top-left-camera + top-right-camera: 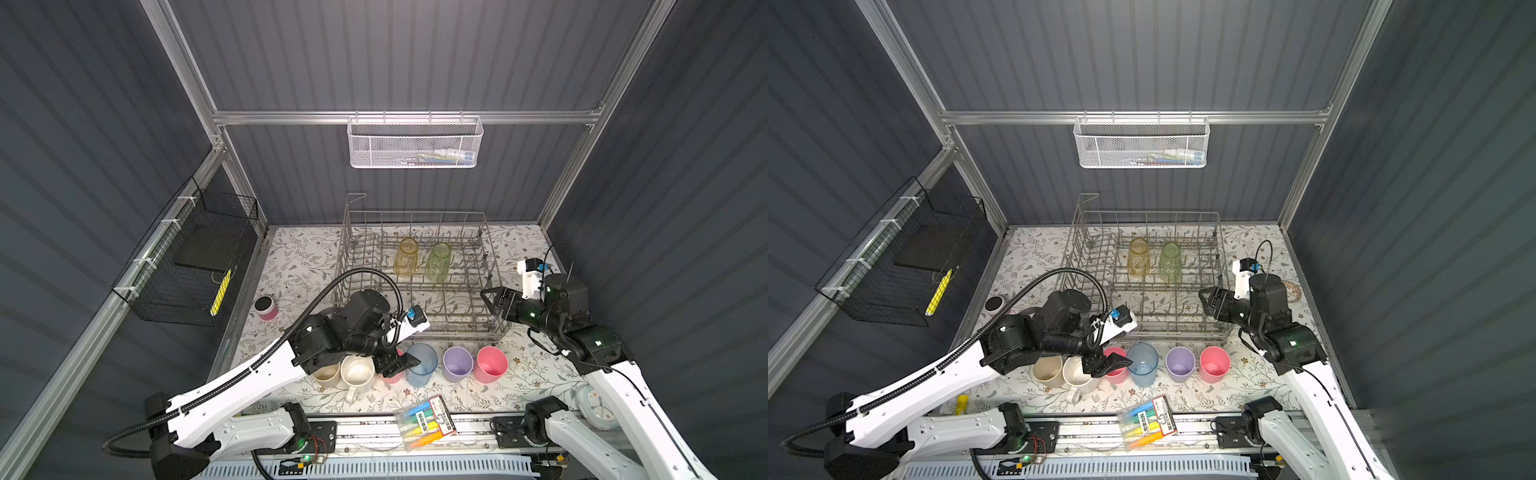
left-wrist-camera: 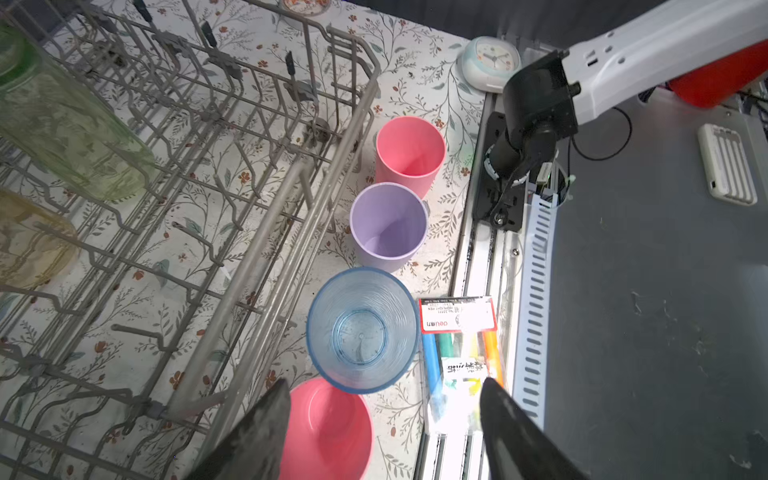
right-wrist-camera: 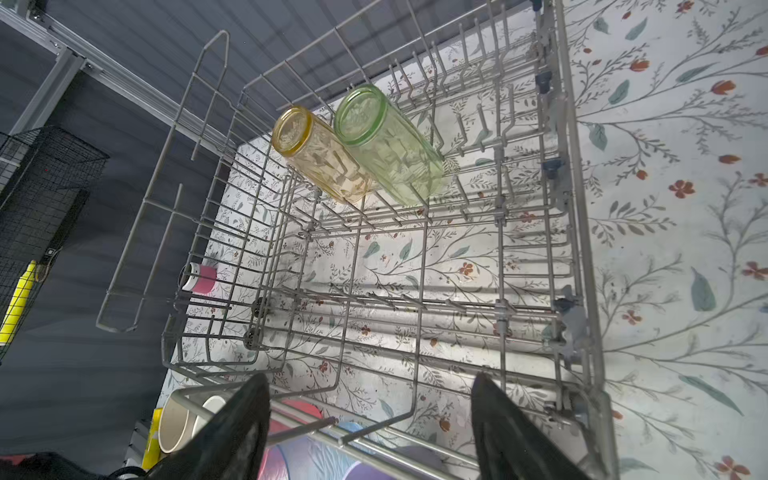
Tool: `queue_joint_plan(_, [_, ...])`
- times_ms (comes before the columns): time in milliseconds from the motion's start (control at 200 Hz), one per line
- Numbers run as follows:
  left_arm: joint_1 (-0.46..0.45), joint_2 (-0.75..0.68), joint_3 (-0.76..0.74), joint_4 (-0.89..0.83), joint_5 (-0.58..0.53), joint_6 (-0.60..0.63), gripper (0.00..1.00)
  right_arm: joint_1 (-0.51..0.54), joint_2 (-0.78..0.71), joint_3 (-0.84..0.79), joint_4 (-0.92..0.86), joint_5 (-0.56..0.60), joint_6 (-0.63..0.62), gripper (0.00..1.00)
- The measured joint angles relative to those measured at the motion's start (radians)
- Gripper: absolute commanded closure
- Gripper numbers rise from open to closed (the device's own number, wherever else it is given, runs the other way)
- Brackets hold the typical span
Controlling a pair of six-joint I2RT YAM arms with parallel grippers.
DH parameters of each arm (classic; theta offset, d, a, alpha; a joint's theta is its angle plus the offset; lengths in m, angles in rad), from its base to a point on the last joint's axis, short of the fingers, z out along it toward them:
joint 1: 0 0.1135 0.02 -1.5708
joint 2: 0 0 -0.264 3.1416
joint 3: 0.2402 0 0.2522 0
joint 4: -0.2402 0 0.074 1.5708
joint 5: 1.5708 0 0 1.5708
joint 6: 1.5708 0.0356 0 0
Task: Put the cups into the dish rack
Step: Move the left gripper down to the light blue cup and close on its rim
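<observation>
Cups: six stand in a row at lower centre of both top views, before the dish rack (image 2: 266,232): beige tumbler (image 1: 326,372), cream mug (image 1: 358,374), left pink tumbler (image 2: 328,428), clear-blue tumbler (image 1: 422,363), lilac tumbler (image 1: 457,363), right pink tumbler (image 1: 491,363). An amber glass (image 1: 406,257) and a green glass (image 1: 439,262) sit tilted inside the rack. The left gripper (image 2: 384,384), jaws apart, hangs over the left pink tumbler: a pick, I judge, needing descent and closure. The right gripper (image 1: 489,301) hovers open and empty at the rack's right edge.

Dark ribbed walls (image 1: 415,54), floral tabletop (image 1: 291,257)
</observation>
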Motion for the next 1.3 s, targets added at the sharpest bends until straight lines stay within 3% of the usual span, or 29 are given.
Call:
queue_joint_plan(305, [-0.138,0.18,0.016,-0.036,-0.147,0.035,0.33,-0.032,-0.017,-0.051,0.016,-0.021,0.011,0.23])
queue_joint_plan(776, [-0.224,0.336,0.057,-0.055,-0.261,0.036,0.41,-0.081,-0.048,-0.118,0.028,-0.064,0.011,0.22])
queue_joint_plan(1091, [-0.232,0.39,0.07,-0.057,-0.279,0.039,0.56,-0.109,-0.057,-0.146,0.034,-0.109,0.011,0.22])
queue_joint_plan(1301, [-0.232,0.433,0.079,-0.065,-0.29,0.048,0.76,-0.125,-0.063,-0.164,0.043,-0.128,0.011,0.22])
